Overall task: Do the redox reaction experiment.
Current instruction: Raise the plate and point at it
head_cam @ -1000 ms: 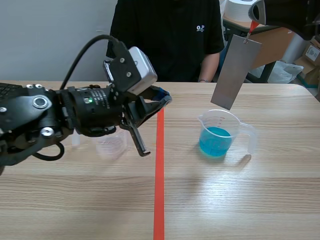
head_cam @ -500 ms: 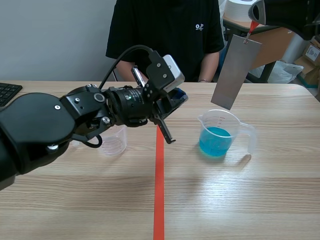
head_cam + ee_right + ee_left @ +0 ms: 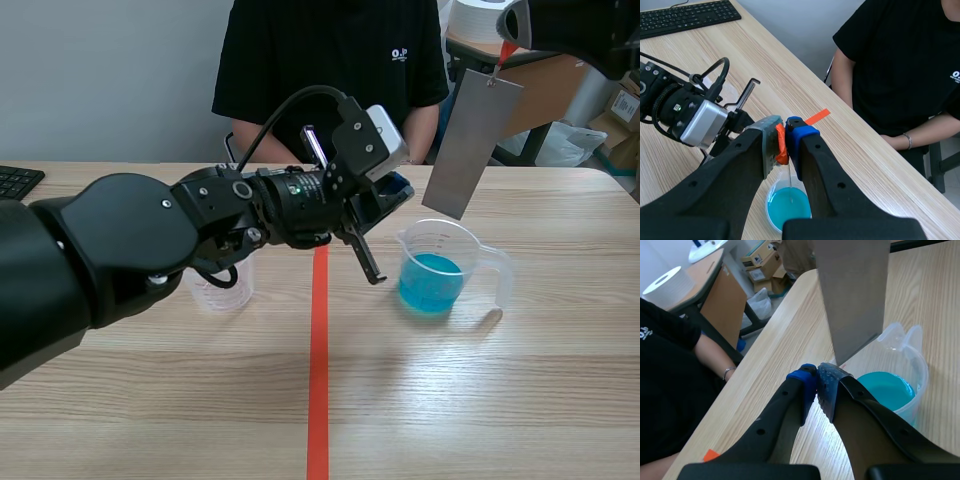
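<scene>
- Beaker (image 3: 432,268): clear, with handle and spout, part-filled with blue liquid; stands on the wooden table (image 3: 480,400).
- Metal plate (image 3: 470,145): grey, rectangular, hangs tilted above the beaker, its lower corner near the rim and out of the liquid.
- Orange-red tab (image 3: 507,52): at the plate's top edge, high above the beaker.
- Right gripper (image 3: 782,142): above the beaker, jaws clamped on the orange-red tab.
- Left gripper (image 3: 816,386): just beside the beaker, raised off the table, jaws together on nothing.
- Empty clear cup (image 3: 222,285): well apart from the beaker, across the tape line (image 3: 318,380), partly behind the left arm.
- Keyboard (image 3: 18,182): farther from the beaker than the cup.
- Person (image 3: 330,70): seated beyond the beaker.
</scene>
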You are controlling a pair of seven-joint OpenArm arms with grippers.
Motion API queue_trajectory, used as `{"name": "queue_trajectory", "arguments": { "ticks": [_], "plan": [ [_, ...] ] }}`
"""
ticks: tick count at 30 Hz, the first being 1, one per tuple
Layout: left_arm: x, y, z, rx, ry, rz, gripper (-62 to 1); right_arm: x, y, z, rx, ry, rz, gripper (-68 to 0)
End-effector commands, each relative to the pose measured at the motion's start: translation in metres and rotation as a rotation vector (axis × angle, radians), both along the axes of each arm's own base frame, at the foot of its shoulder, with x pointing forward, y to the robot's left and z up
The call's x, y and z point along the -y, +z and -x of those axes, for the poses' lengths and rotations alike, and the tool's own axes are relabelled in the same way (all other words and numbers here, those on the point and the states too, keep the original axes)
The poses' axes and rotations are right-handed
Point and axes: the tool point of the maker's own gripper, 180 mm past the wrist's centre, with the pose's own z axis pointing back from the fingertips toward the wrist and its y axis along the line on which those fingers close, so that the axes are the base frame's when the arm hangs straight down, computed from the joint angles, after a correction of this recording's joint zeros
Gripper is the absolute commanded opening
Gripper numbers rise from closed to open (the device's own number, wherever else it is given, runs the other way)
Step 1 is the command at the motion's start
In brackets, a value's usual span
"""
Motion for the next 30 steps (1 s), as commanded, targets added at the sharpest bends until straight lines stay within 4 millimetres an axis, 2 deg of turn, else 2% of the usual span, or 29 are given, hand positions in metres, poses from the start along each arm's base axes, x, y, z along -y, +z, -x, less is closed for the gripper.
{"name": "queue_trajectory", "arguments": {
  "ticks": [1, 14, 22, 30],
  "plan": [
    [0.011, 0.018, 0.001, 0.031, -0.03, 0.036, -56.2, 0.002, 0.017, 0.0, 0.053, 0.005, -0.003, -66.0],
    [0.012, 0.012, 0.002, 0.024, -0.025, 0.018, -56.2, 0.002, 0.016, 0.0, 0.052, 0.005, -0.002, -66.0],
    [0.014, 0.023, 0.004, 0.048, -0.044, 0.073, -56.2, 0.002, 0.017, 0.0, 0.053, 0.005, -0.003, -66.0],
    [0.009, 0.013, -0.003, 0.037, 0.004, 0.019, -56.2, 0.002, 0.016, 0.0, 0.052, 0.005, -0.003, -66.0]
  ]
}}
